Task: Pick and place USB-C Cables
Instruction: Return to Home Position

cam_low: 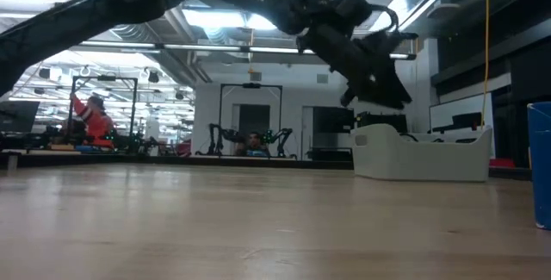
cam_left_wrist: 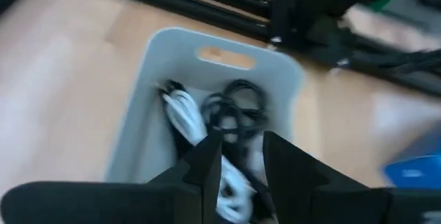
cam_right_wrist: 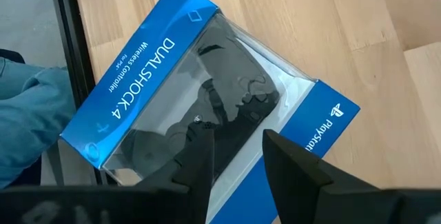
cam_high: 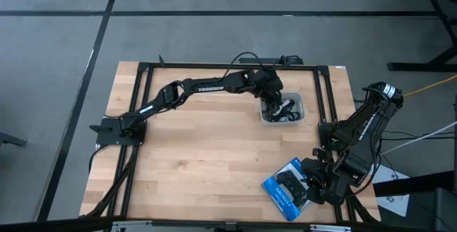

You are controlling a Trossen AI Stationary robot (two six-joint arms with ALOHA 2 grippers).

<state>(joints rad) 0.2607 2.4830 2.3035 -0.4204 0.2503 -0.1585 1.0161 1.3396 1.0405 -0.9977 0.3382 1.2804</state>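
Fingers (cam_left_wrist: 207,165) of the left gripper (cam_left_wrist: 241,148) stand a narrow gap apart and hold nothing. The gripper hangs just above the grey bin (cam_left_wrist: 148,79), pointing down into it. The low view shows it clear of the bin's rim, not touching. Directly below and ahead of the fingertips lie the USB-C cables (cam_high: 284,109), all inside the bin. The white cable (cam_left_wrist: 186,117) is a loose, elongated bundle whose long axis runs diagonally across the bin. One end is near the wall with the handle slot, and the other passes under the fingers. Beside it and touching it, the black cables (cam_left_wrist: 238,110) form a tangled loop; how many there are cannot be told. The bin sits on the wooden table (cam_high: 200,153), right of centre and near the upper edge in the high view. At the lower right corner of that view, the right gripper (cam_right_wrist: 238,148) hovers over a blue-and-black box (cam_right_wrist: 138,65), its fingers likewise slightly apart and empty.
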